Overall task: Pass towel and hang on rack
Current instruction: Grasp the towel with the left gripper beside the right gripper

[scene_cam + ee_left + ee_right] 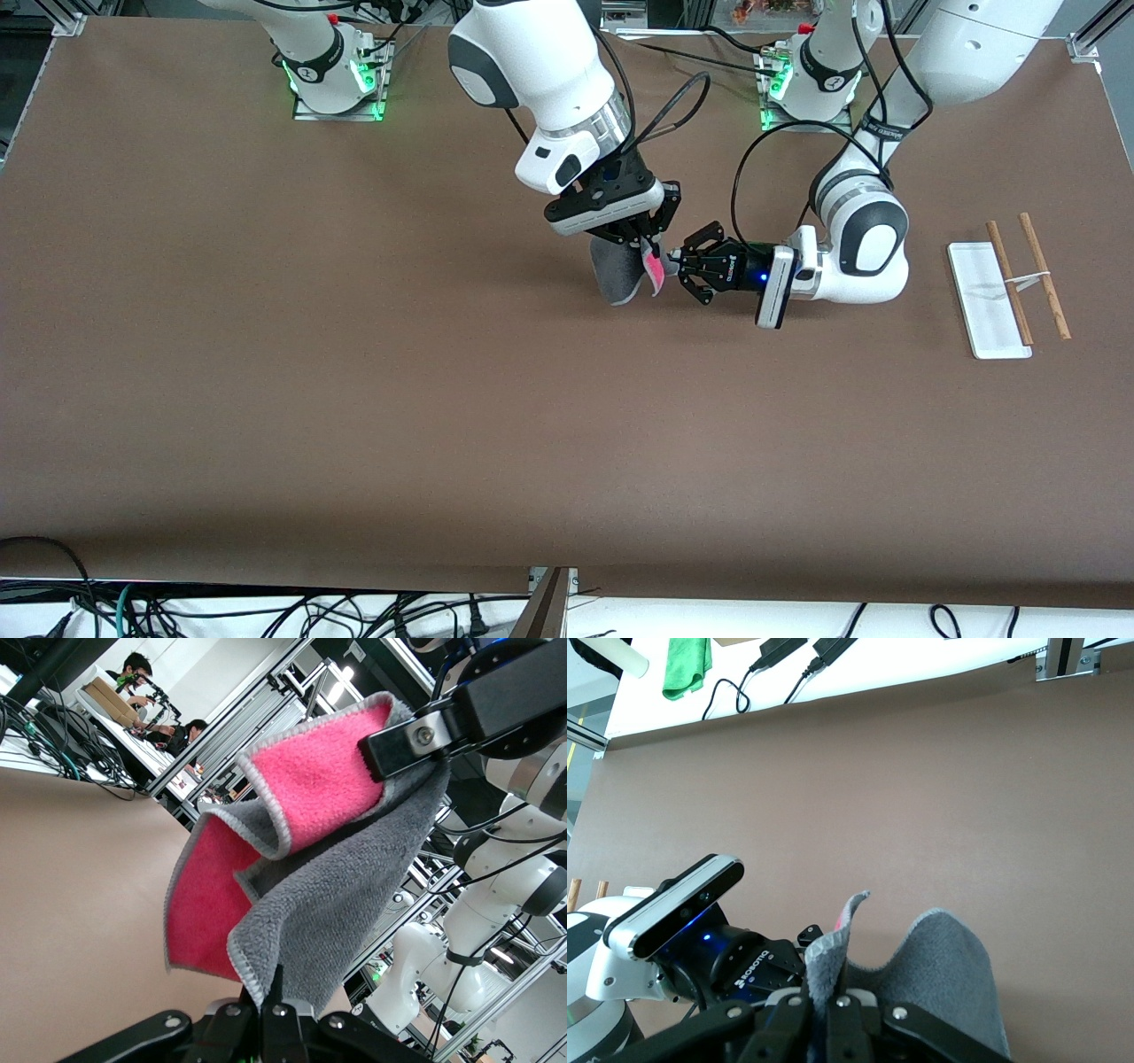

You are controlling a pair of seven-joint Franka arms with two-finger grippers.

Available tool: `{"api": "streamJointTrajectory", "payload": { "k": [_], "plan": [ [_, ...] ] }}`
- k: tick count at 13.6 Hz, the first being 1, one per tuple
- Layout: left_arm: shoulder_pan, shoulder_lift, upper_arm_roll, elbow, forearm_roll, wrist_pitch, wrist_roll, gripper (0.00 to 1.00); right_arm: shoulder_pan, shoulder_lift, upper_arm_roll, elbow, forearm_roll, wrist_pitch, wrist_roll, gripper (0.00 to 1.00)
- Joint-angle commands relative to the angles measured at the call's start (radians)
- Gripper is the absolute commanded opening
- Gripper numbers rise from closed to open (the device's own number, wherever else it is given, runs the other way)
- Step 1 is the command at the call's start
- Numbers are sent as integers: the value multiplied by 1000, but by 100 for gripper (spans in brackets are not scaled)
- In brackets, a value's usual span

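Hanging grey-and-pink towel pinched by right gripper and left gripper, rack at three o'clock, well apart.

I see even, bright overhead light on the table; soft shadows lie under both arms. Bright background washes out behind the towel, which stays sharp.
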Motion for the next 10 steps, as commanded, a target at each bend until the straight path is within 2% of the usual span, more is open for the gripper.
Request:
{"api": "streamJointTrajectory", "payload": {
  "k": [1,3,4,5,10],
  "plan": [
    [15,-15,-10,-23,-30,-22,35,0,10,15,-7,30,-14,0,18,5],
    [21,-15,-10,-23,-30,-23,33,0,10,15,-7,30,-14,2,20,22],
    [21,-15,-10,-23,-30,-28,33,0,10,15,-7,30,-16,0,15,64],
    [23,-15,-10,-23,-30,-34,33,0,11,15,-9,30,-28,0,7,99],
    [24,-28,-8,-20,-25,-34,18,0,-1,4,-13,30,-52,-3,-6,100]
  ]
}}
